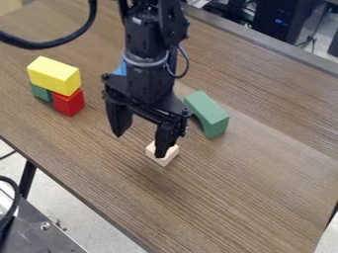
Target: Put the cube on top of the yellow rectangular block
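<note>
Brown surface [251, 197]; pale floor [79, 222] near left, black case [280, 20] far right. Claw [139, 145] spread, at cube [163, 161].

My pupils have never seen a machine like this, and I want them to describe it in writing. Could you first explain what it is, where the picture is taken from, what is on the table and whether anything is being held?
The machine is a black robot arm. Its gripper, a simple two-fingered hand, hangs over the work. The single picture comes from a fixed camera looking down at a slant.

On the wooden table sits a pale cube, partly hidden by one finger. To the picture's left, a yellow block lies on top of a red block and a green block. A longer green piece lies to the arm's right in the picture. Something blue peeks out behind the arm.

The fingers are spread apart, and nothing appears to be held.
</note>
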You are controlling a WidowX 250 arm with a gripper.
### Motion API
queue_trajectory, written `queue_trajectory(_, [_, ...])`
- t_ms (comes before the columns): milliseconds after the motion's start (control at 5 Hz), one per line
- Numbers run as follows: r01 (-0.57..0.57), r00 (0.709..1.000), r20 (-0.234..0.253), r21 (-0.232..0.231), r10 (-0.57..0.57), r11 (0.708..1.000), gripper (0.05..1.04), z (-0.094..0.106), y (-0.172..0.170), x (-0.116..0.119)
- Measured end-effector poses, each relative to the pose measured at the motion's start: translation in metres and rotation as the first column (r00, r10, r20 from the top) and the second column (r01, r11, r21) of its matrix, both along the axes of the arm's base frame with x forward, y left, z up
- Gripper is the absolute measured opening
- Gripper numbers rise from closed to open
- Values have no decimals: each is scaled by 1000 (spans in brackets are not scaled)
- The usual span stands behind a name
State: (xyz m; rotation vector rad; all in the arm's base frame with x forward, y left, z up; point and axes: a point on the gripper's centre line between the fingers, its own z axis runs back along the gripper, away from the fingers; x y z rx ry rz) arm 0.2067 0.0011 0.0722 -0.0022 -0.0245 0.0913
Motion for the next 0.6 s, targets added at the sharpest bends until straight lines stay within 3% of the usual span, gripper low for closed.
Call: queue_trajectory(600, [15, 996, -89, 23, -12, 1000, 997, -10, 2, -5])
